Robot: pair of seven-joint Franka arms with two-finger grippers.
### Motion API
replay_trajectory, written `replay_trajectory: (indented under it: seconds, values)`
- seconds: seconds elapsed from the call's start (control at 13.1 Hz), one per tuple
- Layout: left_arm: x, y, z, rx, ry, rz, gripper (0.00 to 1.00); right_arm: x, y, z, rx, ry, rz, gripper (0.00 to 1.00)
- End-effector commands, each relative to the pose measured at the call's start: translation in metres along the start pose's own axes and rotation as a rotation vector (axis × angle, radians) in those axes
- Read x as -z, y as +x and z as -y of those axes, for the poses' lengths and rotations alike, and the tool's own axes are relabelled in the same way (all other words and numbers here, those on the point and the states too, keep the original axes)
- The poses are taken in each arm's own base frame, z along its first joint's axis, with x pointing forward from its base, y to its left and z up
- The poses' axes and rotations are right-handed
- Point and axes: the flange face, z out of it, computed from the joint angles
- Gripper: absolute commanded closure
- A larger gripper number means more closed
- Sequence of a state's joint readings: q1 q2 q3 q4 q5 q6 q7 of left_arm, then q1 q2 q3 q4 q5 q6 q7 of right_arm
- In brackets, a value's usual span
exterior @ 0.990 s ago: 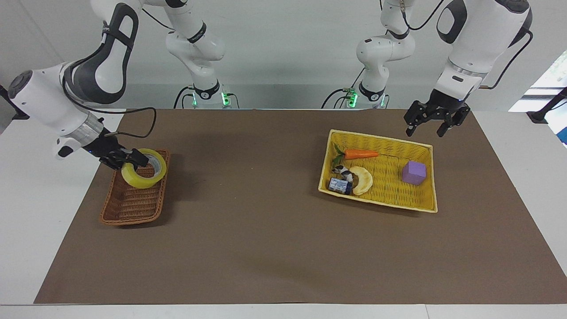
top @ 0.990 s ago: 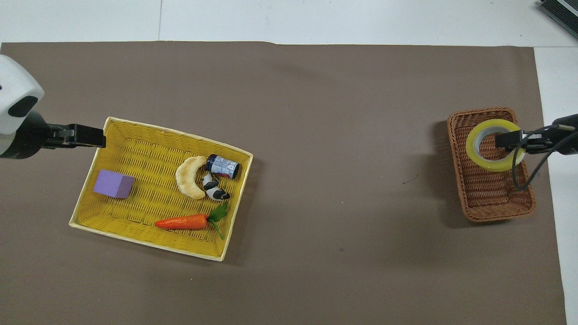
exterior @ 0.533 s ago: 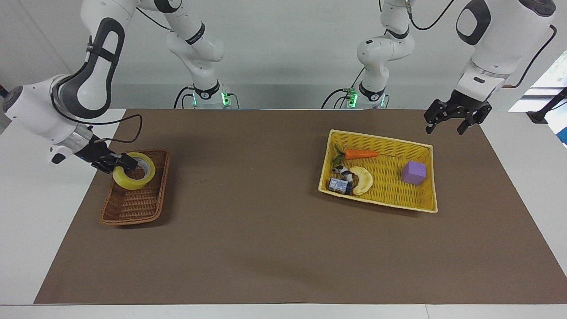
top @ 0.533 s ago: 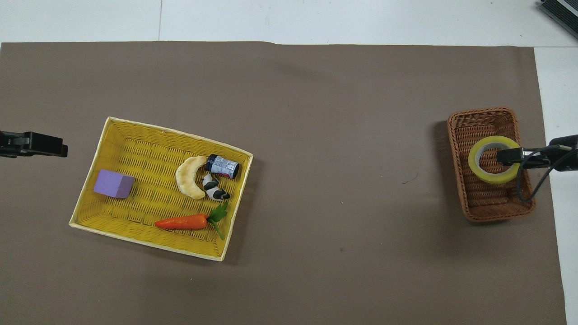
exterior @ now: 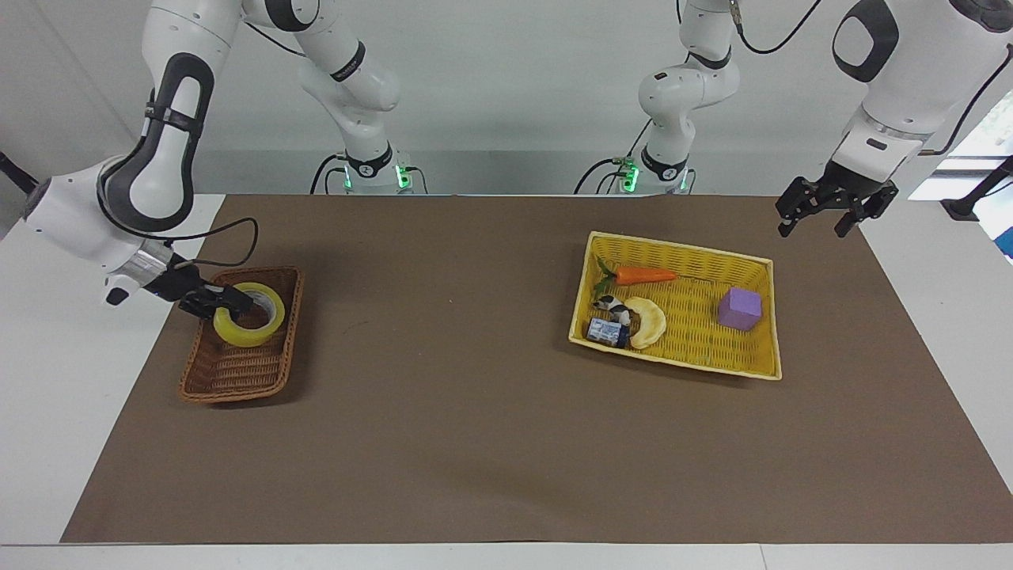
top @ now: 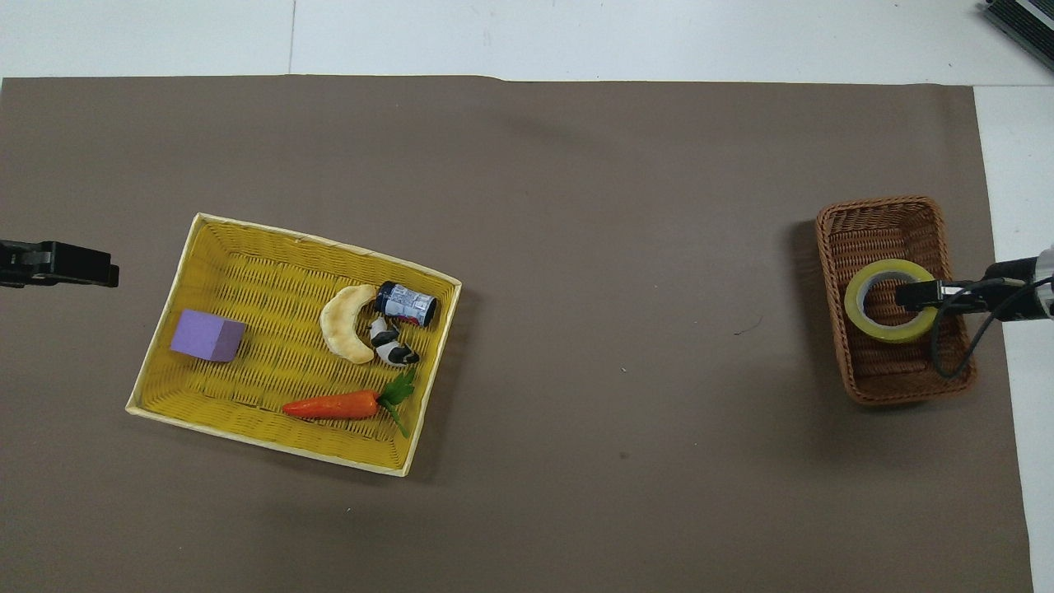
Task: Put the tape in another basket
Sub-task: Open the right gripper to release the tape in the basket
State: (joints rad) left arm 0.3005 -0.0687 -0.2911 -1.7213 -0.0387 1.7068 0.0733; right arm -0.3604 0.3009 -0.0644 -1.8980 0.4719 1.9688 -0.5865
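Note:
The yellow tape (exterior: 240, 336) roll lies flat, low in the brown wicker basket (exterior: 237, 381) at the right arm's end of the table. My right gripper (exterior: 229, 302) is opening to let go of the tape's wall, with one finger inside the core. In the overhead view the tape (top: 889, 333) sits around the middle of the basket (top: 906, 380), with the right gripper (top: 914, 294) on its side. My left gripper (exterior: 815, 226) is open and empty in the air over the mat's edge beside the yellow basket; it also shows in the overhead view (top: 111, 274).
A yellow basket (exterior: 681, 360) toward the left arm's end holds a carrot (exterior: 645, 275), a banana (exterior: 650, 322), a purple block (exterior: 740, 308), a small can (exterior: 607, 332) and a small black-and-white figure (exterior: 611, 303). A brown mat (exterior: 475, 443) covers the table.
My right gripper has lowered the tape from above the brown basket down into it. My left gripper has drawn away from the yellow basket toward the left arm's end of the table.

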Motion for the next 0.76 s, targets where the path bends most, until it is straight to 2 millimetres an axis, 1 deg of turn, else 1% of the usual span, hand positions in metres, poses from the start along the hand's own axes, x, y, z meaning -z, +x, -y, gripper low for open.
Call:
replay_trajectory:
  seconds: [0.0, 0.23, 0.3, 0.38, 0.46, 0.53, 0.61, 0.69]
  values:
    - [0.005, 0.000, 0.001, -0.010, 0.021, 0.002, 0.00, -0.002, -0.008, -0.002, 0.029, 0.013, -0.028, 0.54]
    - [0.006, 0.000, 0.003, -0.005, 0.022, -0.001, 0.00, -0.003, -0.008, -0.002, 0.029, 0.014, -0.027, 0.27]
    - [0.005, 0.001, -0.002, -0.016, 0.021, 0.002, 0.00, -0.002, -0.006, -0.002, 0.031, 0.013, -0.029, 0.15]
    - [0.004, 0.001, -0.011, -0.034, 0.020, 0.005, 0.00, 0.001, -0.004, -0.003, 0.037, 0.011, -0.035, 0.00]
    - [0.011, 0.001, -0.028, -0.066, 0.025, -0.016, 0.00, 0.006, -0.001, -0.003, 0.040, 0.008, -0.045, 0.00]
    - [0.022, 0.000, -0.029, -0.070, 0.025, -0.041, 0.00, 0.010, 0.005, -0.003, 0.041, 0.002, -0.057, 0.00]
    - [0.030, -0.002, -0.032, -0.079, 0.020, -0.053, 0.00, 0.018, 0.014, 0.005, 0.060, -0.017, -0.068, 0.00]
    - [0.033, -0.002, -0.025, -0.067, 0.017, -0.060, 0.00, 0.030, 0.023, 0.017, 0.081, -0.035, -0.085, 0.00]
